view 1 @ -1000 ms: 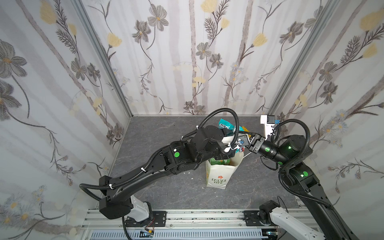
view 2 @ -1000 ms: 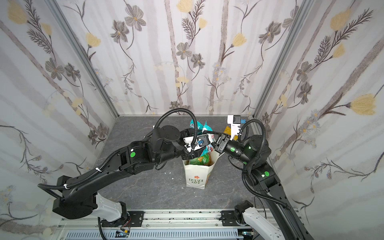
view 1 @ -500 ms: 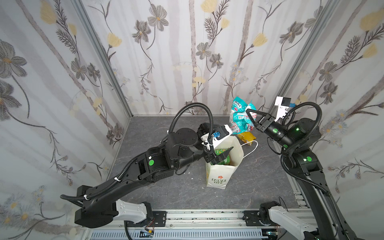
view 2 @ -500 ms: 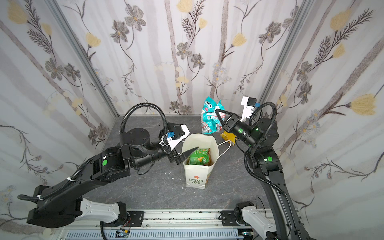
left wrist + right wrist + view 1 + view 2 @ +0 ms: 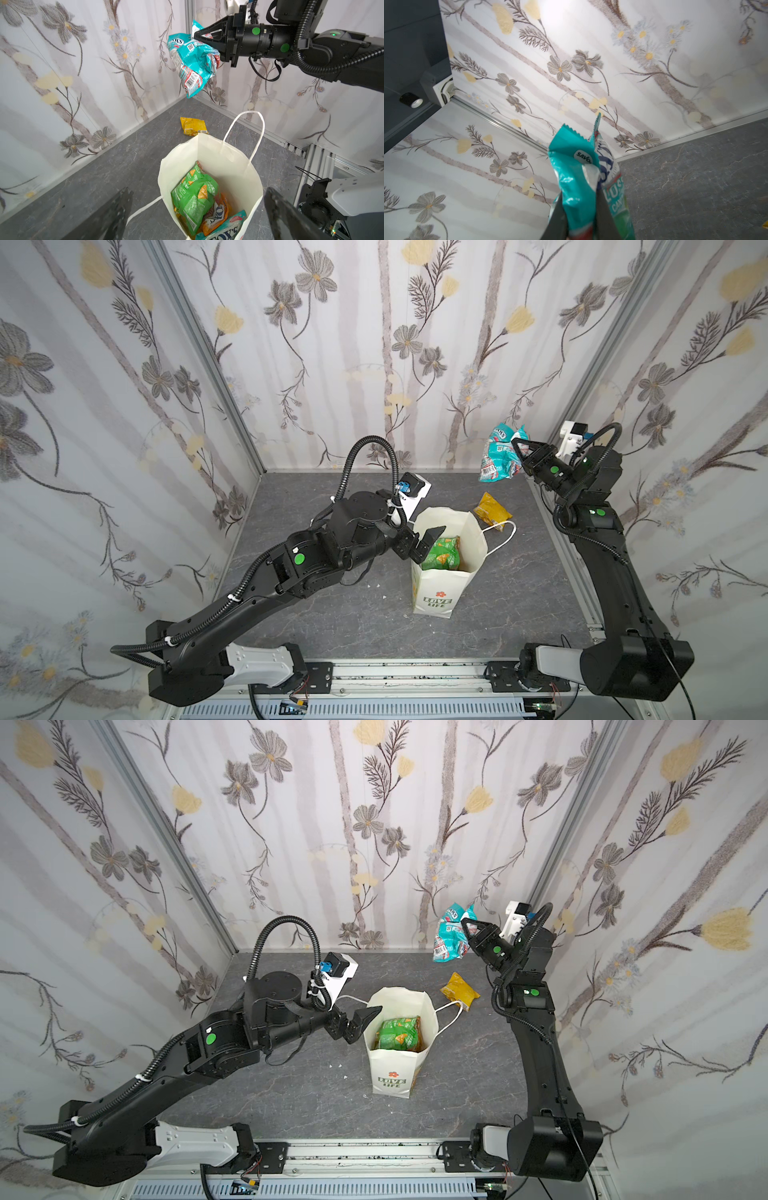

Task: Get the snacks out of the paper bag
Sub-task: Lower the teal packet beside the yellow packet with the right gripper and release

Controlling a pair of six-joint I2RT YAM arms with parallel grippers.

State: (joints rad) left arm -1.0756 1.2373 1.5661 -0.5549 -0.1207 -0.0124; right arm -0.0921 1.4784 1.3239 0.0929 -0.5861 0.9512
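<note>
right jaws are pinching the teal packet (image 5: 498, 456) by a fold of its body, up high by the back right corner, well clear of the desk (image 5: 332, 614). it's dangling crumpled under the grip, barcode showing, with the floral wall (image 5: 374, 344) right behind it. the right wrist view is showing the foil squeezed tight between the two fingers.

over on the other side, the left jaws are standing spread wide with nothing in them, hovering at the left rim of the paper bag (image 5: 436, 589). in both top views one fingertip is reaching over the open mouth; whether it's touching the paper, can't tell.

the bag is standing upright mid-desk, flower print facing front, one cord handle (image 5: 500, 536) flopping out to the right. inside, a green packet (image 5: 442, 551) is sitting on top of the pile. the left wrist view is also catching an orange packet (image 5: 216, 216) and another teal one (image 5: 224, 229) beneath it.

a yellow packet (image 5: 492, 509) is lying flat on the desk just behind the bag, below the hanging teal one.
</note>
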